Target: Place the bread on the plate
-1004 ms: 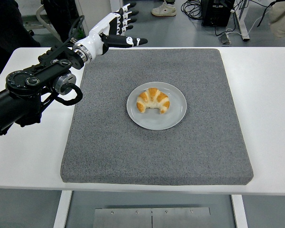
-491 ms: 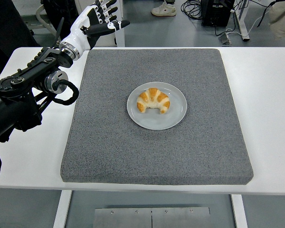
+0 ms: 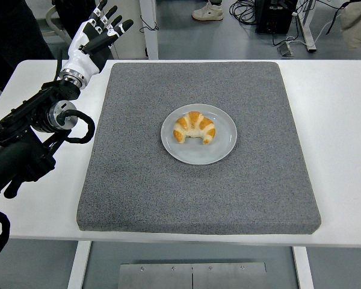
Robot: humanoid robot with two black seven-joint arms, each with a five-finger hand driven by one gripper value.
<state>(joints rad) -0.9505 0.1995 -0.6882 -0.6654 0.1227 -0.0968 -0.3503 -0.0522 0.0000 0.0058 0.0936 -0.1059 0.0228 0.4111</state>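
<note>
The bread (image 3: pixel 194 127) (a croissant) is lying on the plate (image 3: pixel 198 150), which is sitting mid-way across the grey mat (image 3: pixel 198 198) on the white surface (image 3: pixel 343 120). Far left of the plate, beyond the mat's corner, my left hand (image 3: pixel 91 37) is hovering, fingers (image 3: pixel 111 21) spread apart, holding nothing.

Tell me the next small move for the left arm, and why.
Probably just park it at the table's left edge. The bread already lies on the plate, and the left hand is open, empty, well clear of both.
</note>
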